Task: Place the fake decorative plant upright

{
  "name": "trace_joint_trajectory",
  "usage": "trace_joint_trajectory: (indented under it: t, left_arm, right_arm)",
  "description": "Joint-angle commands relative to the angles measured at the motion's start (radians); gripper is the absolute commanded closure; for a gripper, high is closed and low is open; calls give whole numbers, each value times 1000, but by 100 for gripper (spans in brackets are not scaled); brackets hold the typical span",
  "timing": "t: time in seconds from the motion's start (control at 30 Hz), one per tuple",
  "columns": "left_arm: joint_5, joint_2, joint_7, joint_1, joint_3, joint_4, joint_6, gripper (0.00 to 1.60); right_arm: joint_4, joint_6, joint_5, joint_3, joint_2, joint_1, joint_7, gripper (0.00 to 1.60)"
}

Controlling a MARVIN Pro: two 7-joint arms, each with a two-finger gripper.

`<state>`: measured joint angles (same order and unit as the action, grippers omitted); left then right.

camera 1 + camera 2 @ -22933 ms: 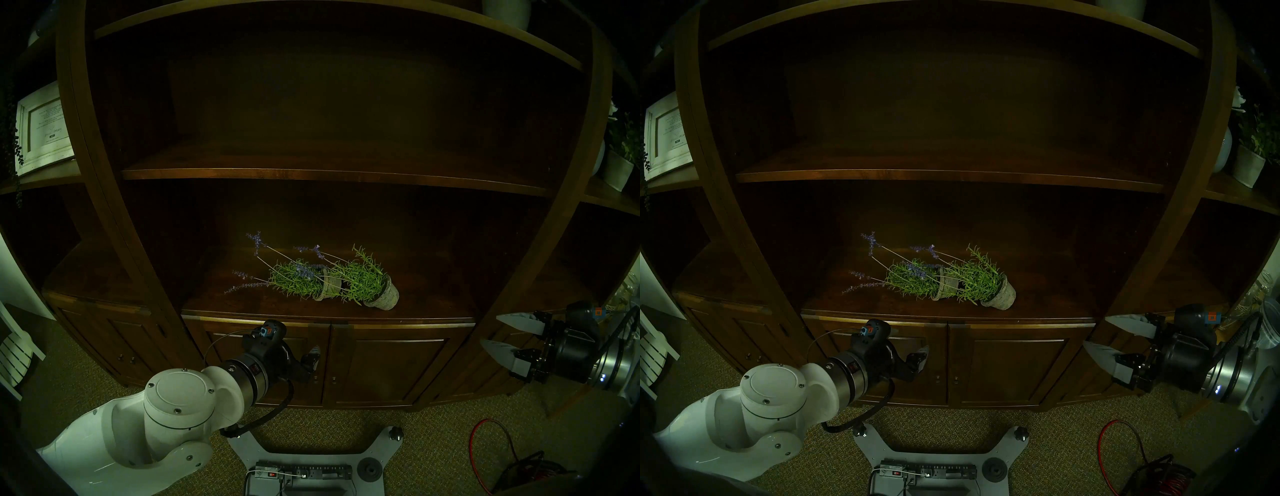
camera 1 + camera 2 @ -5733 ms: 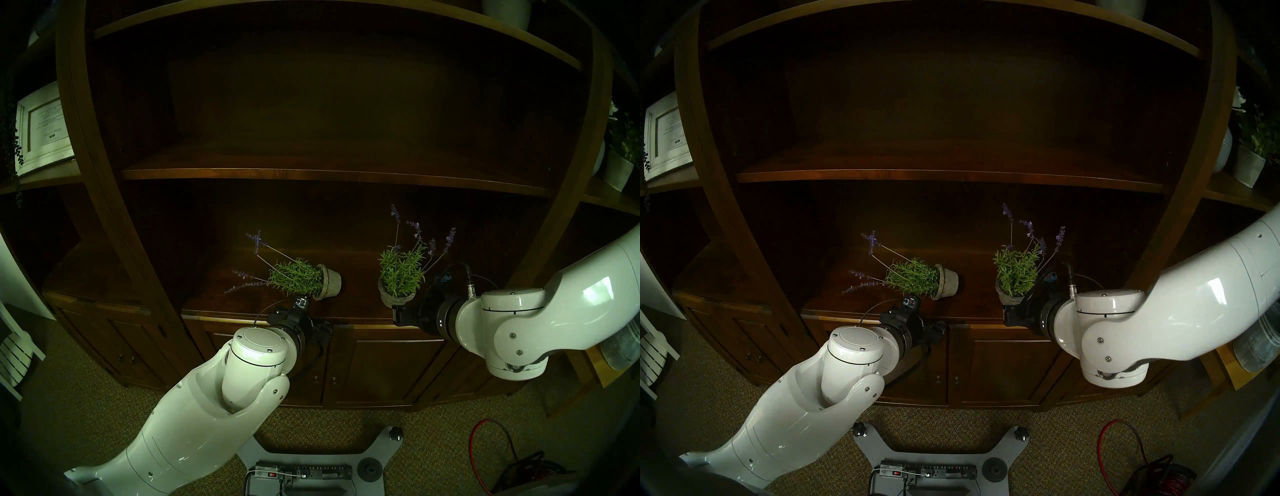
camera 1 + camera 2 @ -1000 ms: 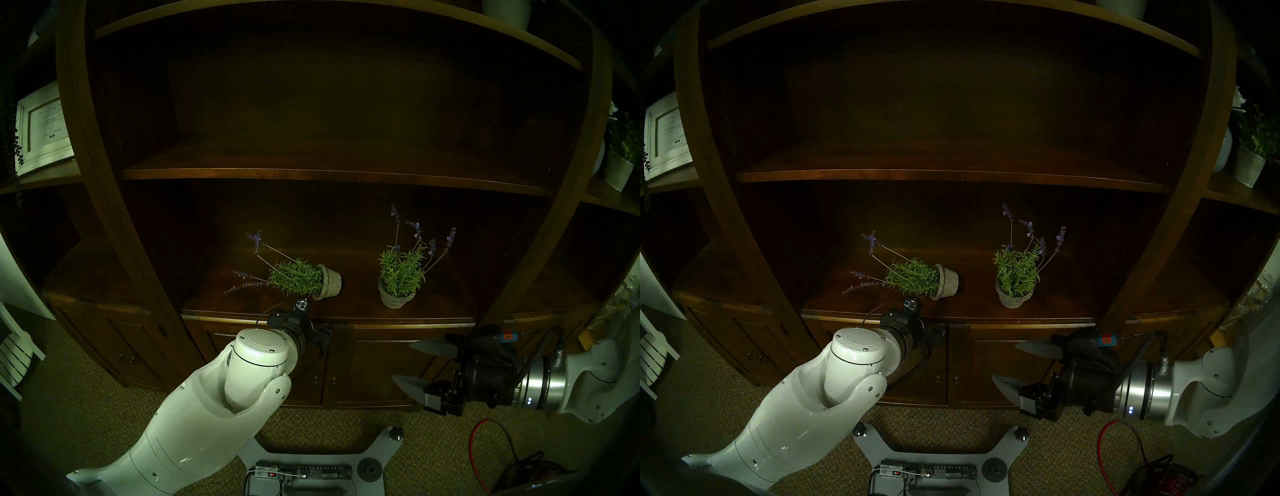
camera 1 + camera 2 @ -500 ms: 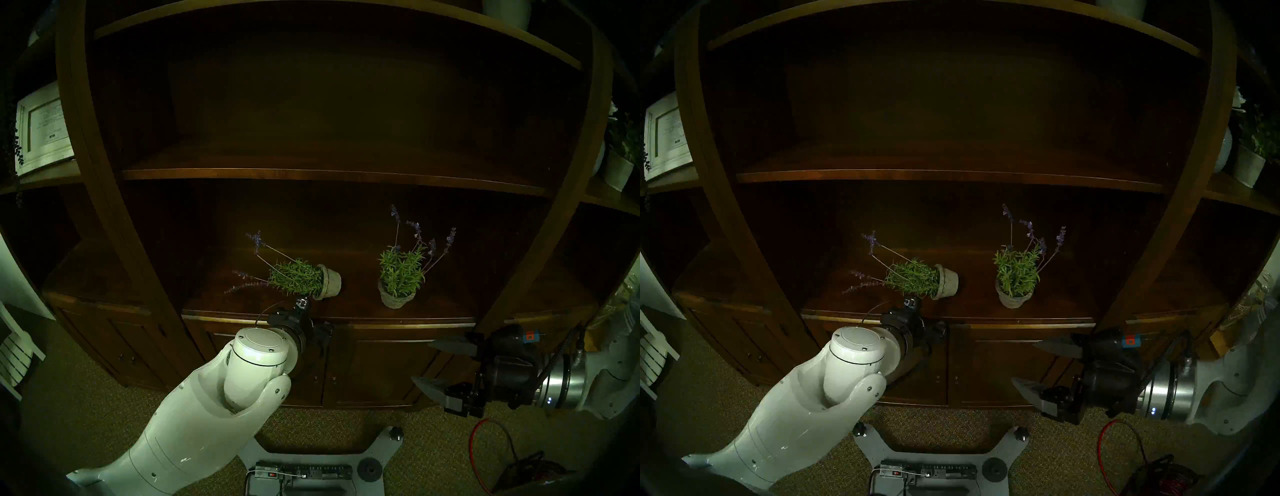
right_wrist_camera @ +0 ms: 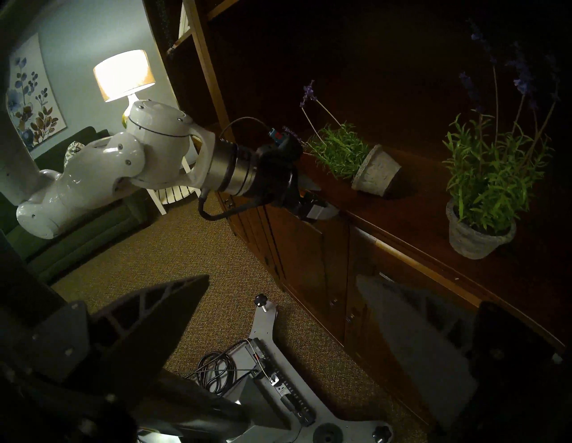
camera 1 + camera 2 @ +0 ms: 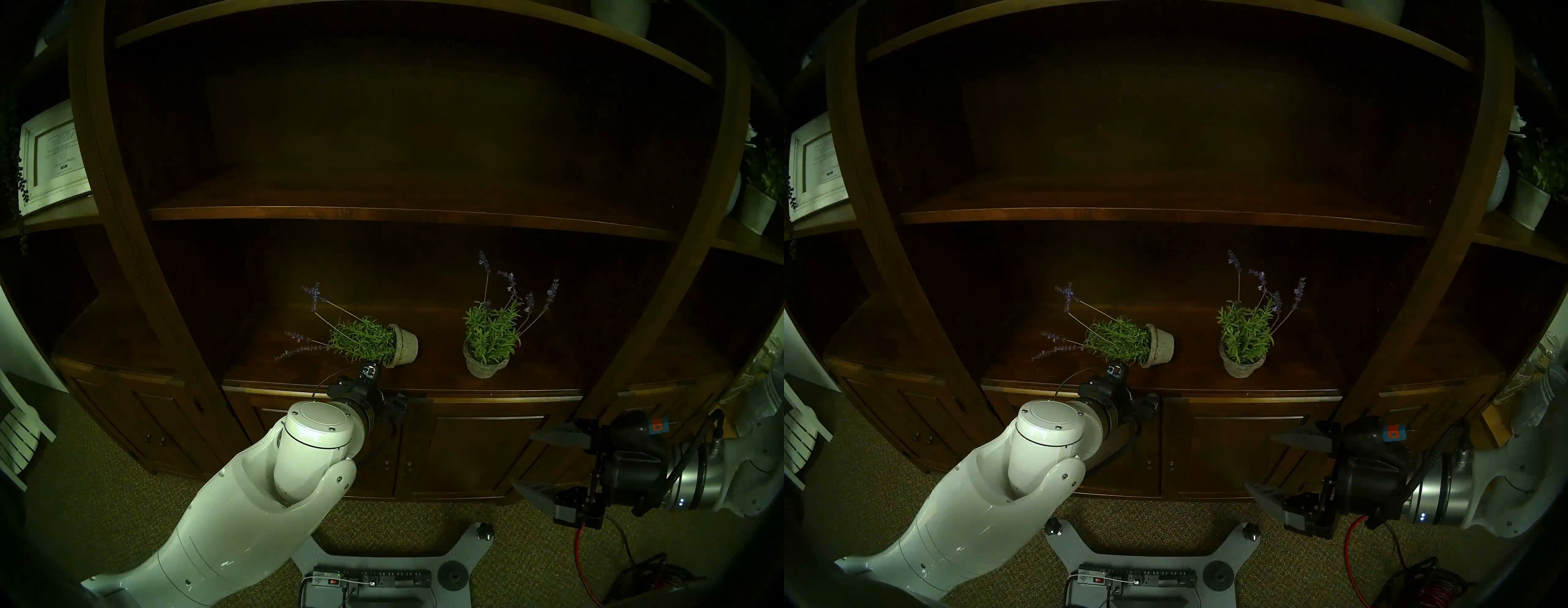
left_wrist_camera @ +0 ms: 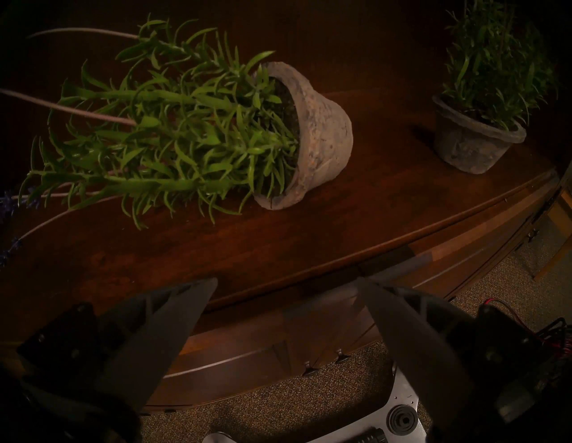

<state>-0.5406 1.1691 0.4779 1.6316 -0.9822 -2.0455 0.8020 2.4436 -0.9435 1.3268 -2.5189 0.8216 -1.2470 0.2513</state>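
Observation:
One fake plant (image 6: 365, 342) lies on its side on the wooden shelf (image 6: 432, 382), its grey pot (image 6: 405, 349) pointing right and its purple flower stems left. A second fake plant (image 6: 490, 335) stands upright in its pot (image 6: 485, 367) further right on the shelf. My left gripper (image 7: 286, 280) hovers open and empty at the shelf's front edge, just short of the tipped pot (image 7: 312, 139). My right gripper (image 6: 524, 460) hangs open and empty in front of the cabinet doors, below and right of the upright plant (image 5: 492, 185).
An upper shelf board (image 6: 382, 212) roofs the compartment. Cabinet doors (image 6: 488, 454) close the space below the shelf. A framed picture (image 6: 53, 157) stands far left and a white potted plant (image 6: 757, 204) far right. A power strip (image 6: 369, 579) lies on my grey base and a red cable (image 6: 594, 552) on the carpet.
My right arm has drawn back to the right and lower, away from the shelf, jaws still open. The left arm has moved lower and closer to the tipped plant, which has not moved; the other plant now stands upright.

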Motion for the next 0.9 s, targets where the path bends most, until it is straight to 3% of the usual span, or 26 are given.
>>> trace_joint_trajectory:
  t: [0.0, 0.87]
  left_arm:
    - [3, 4, -2, -18, -5, -32, -5, 0]
    - [-53, 67, -10, -64, -74, -28, 4, 0]
  right_arm:
    - [0, -16, -36, 4, -21, -32, -5, 0]
    - [0, -16, -95, -66, -61, -107, -7, 0]
